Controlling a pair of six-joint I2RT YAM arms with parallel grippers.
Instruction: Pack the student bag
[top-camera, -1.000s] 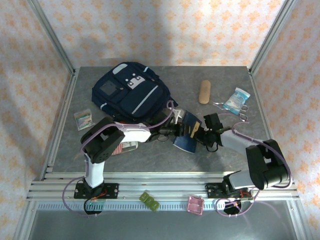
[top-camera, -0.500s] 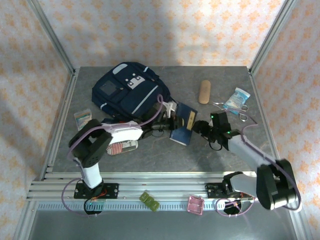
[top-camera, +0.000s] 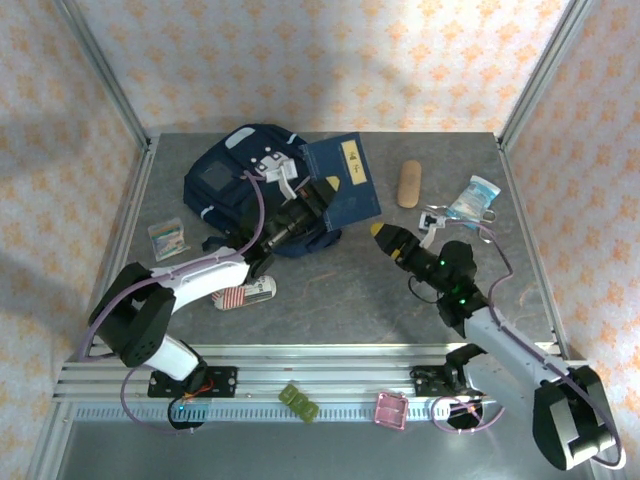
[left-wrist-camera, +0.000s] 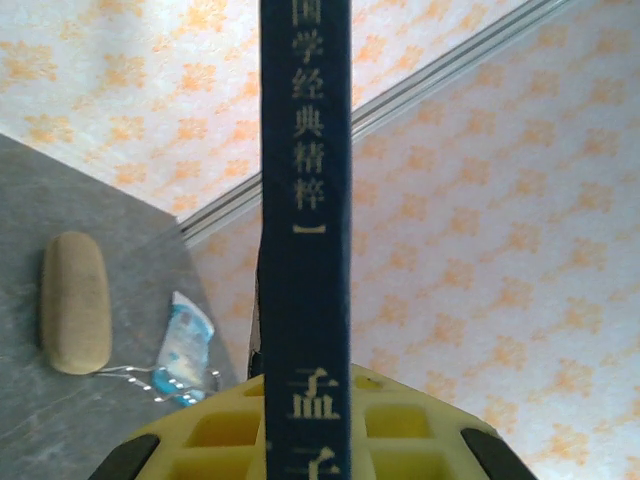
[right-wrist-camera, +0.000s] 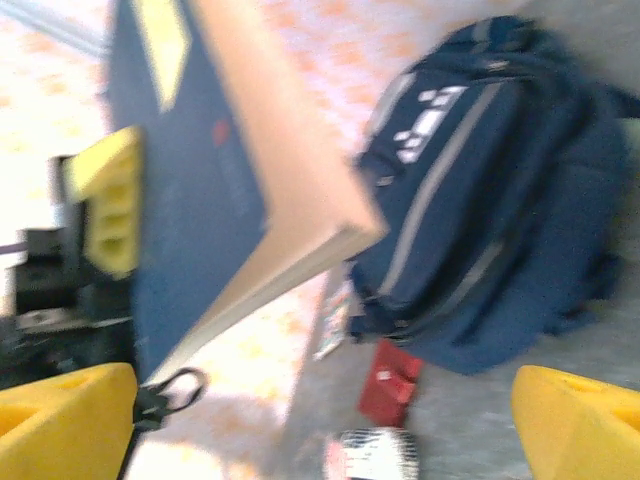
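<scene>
The right wrist view is blurred: the backpack (right-wrist-camera: 500, 190) ahead of the right gripper (right-wrist-camera: 322, 410) loses its fine detail, and a red thing (right-wrist-camera: 388, 395) and a striped thing (right-wrist-camera: 372, 455) between its fingers cannot be identified. The book (right-wrist-camera: 200, 200) runs off the top edge. In the left wrist view the bottom edge cuts the left gripper (left-wrist-camera: 305, 435) across its fingers (left-wrist-camera: 210, 435); the book's spine between them leaves the picture at top and bottom. From above, the book covers the backpack's right side beyond that gripper.
</scene>
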